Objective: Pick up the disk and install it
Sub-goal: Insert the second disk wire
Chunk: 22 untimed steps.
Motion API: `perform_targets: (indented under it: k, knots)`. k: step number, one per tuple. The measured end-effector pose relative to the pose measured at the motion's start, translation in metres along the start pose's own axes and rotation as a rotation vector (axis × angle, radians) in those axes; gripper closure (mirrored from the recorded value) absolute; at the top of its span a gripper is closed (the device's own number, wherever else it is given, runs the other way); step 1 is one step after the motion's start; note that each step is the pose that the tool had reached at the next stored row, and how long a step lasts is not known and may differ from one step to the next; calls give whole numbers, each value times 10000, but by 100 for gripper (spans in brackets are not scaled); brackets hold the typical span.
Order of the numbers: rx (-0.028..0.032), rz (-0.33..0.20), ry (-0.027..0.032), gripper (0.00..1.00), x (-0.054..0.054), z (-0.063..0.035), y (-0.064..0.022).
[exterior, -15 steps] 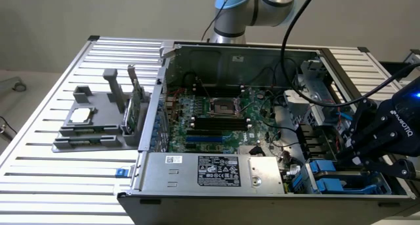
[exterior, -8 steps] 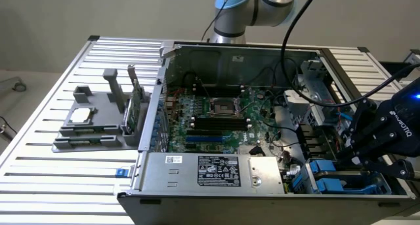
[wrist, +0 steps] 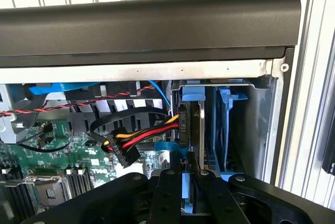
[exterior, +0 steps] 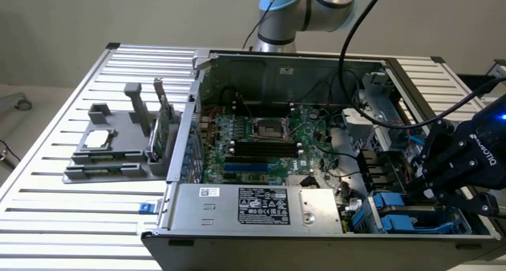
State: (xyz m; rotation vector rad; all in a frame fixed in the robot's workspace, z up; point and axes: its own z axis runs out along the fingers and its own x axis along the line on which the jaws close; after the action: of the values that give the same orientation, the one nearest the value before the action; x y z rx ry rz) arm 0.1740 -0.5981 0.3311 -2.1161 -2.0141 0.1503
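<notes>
The claw [exterior: 442, 191] is hanging over the open computer case [exterior: 292, 146] at about four o'clock in the exterior view, just above the drive bay [exterior: 411, 214] in the case's near corner. In the wrist view its fingers [wrist: 170, 192] are standing close together, clamped on the cable connector at the side of the disk [wrist: 194, 130], which is sitting upright on its edge inside the bay, framed by its blue carrier. A second blue carrier [wrist: 225, 124] is standing just beside it in the neighbouring slot. A bundle of red, yellow and black wires [wrist: 141, 135] is running to a connector touching the disk's side. The motherboard [exterior: 261, 146] is lying at the case's centre. At nine o'clock on the desk [exterior: 71, 211], a grey fixture [exterior: 118, 146] is holding a green circuit card [exterior: 162, 131] and a small silver chip [exterior: 96, 139].
</notes>
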Motion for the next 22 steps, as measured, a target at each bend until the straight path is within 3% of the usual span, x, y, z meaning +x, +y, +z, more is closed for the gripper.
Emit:
perform_targets:
  k: [3, 4, 16, 22]
  knots:
    - [-1, -6, 8, 83, 0, 2, 4]
    - [1, -5, 7, 76, 0, 2, 4]
    - [1, -1, 3, 76, 6, -90, -23]
    - [2, -5, 23, 76, 1, -114, -118]
